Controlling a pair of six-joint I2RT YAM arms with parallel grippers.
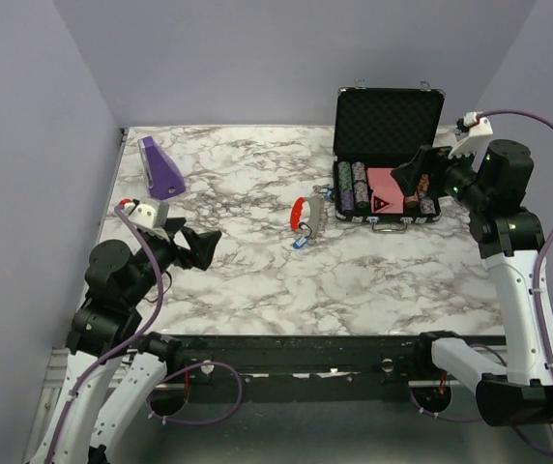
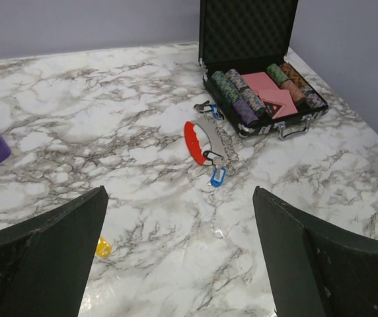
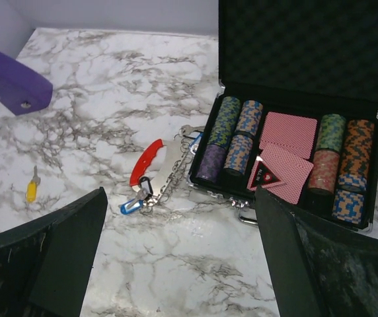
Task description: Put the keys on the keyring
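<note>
keyring [image 2: 197, 140]: lying at tabletop [image 1: 257, 280] centre, 2 blue keys [image 2: 218, 177] just beside it
yellow key [image 3: 32, 190]: lying apart, toward the left edge
left gripper [image 2: 179, 191]: hovering spread wide, empty
right gripper [image 3: 179, 191]: hovering spread wide, empty

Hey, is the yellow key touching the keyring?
Apart. The right wrist view shows the yellow key lying alone, with a wide stretch of bare table between it and the keyring.

Both arms bend inward, both grippers held high above the table at about the same height, each with jaws spread wide, nothing between them
</note>
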